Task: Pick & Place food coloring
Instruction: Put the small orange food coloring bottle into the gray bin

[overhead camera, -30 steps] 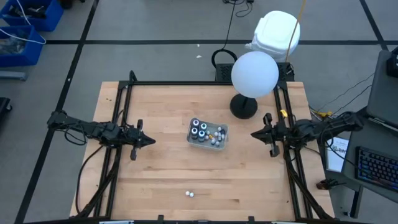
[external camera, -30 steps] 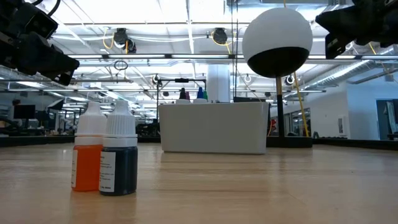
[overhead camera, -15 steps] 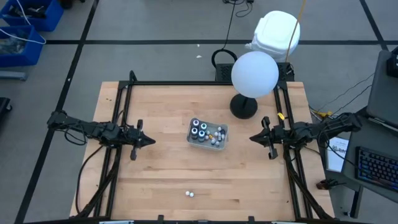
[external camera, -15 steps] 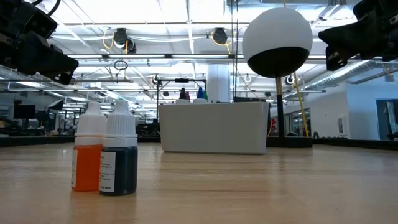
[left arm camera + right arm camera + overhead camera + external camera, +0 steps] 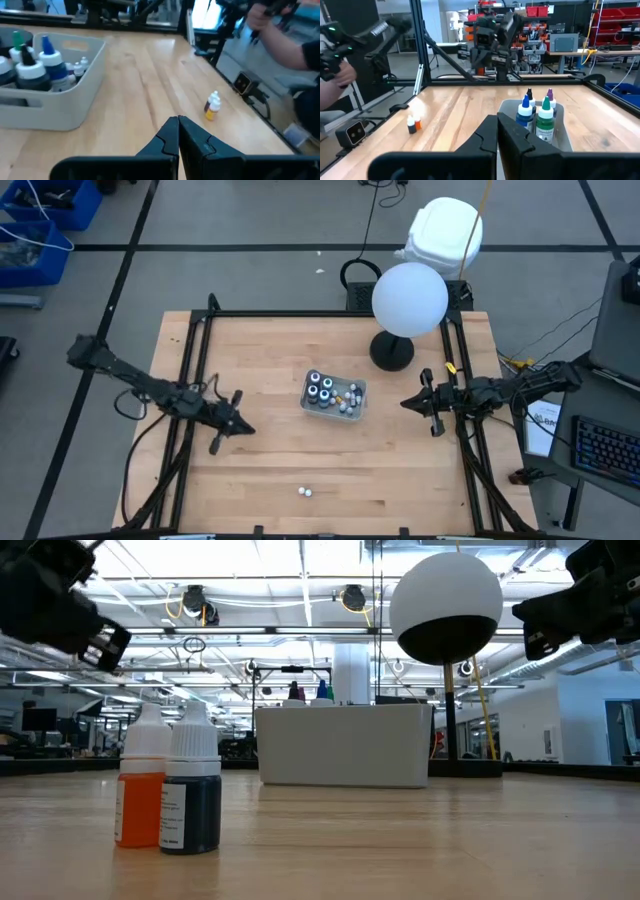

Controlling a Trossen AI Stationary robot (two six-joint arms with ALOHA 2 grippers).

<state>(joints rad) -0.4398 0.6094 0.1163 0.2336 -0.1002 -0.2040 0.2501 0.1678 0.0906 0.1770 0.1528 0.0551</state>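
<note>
Two small food coloring bottles (image 5: pixel 304 492), one orange and one dark, stood side by side and touching near the middle of the worktop's (image 5: pixel 260 350) front edge, well apart from everything else. The rest of the set, taller bottles and smaller ones, sat in a shallow grey tray (image 5: pixel 334 396) at the centre of the worktop.

Within the last second the left arm had swung: its pincer (image 5: pixel 233 425), fingers pressed together and empty, had dropped from level with the tray toward the front edge and turned to face the loose pair. That probably meant the reach for those two bottles had just begun; no grasp had been made.

From the left wrist camera the pair (image 5: pixel 212 105) lay ahead of the closed fingertips and off to one side, with bare wood between.

The right pincer (image 5: pixel 433 403), also closed and empty, had crept slightly inward from the right edge and hovered level with the tray.
</note>
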